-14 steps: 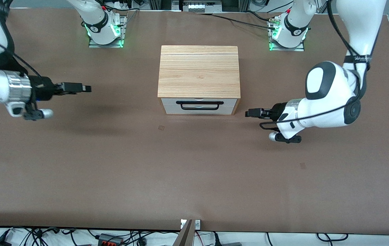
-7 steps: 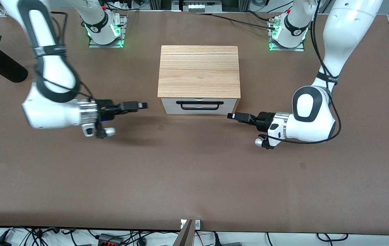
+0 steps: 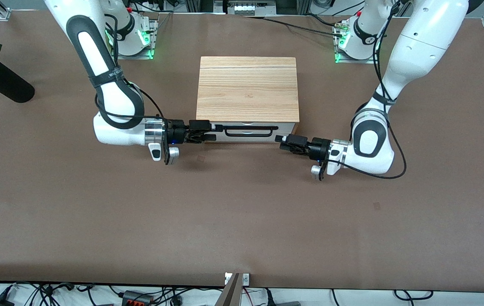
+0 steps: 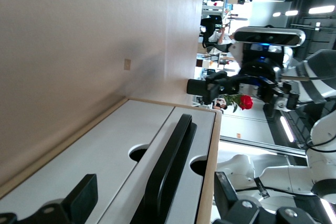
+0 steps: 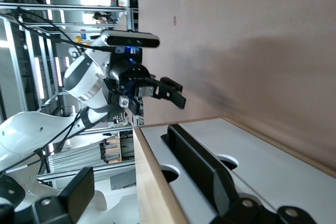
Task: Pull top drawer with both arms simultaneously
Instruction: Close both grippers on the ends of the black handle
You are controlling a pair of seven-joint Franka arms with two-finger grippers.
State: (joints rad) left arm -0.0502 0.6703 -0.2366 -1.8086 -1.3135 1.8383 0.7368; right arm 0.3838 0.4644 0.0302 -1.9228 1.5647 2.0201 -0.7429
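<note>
The cabinet has a light wood lid (image 3: 248, 87) and two white drawer fronts, both shut. The top drawer (image 3: 286, 126) carries a long black bar handle (image 3: 248, 126). My right gripper (image 3: 208, 131) is open at the cabinet's front corner toward the right arm's end, level with the handle. My left gripper (image 3: 281, 143) is open just off the front corner toward the left arm's end. In the left wrist view the handle (image 4: 173, 156) runs between my open left gripper's (image 4: 155, 187) fingers. In the right wrist view the handle (image 5: 197, 169) lies by my open right gripper (image 5: 157, 195).
A black vase (image 3: 1, 83) with a red rose lies near the table edge at the right arm's end. The brown table (image 3: 242, 212) stretches wide in front of the cabinet. Each wrist view shows the other gripper farther off.
Both arms have swung inward from the table's ends to the cabinet's front corners, level with the drawer handle. Both grippers stay open and the drawers stay shut.
</note>
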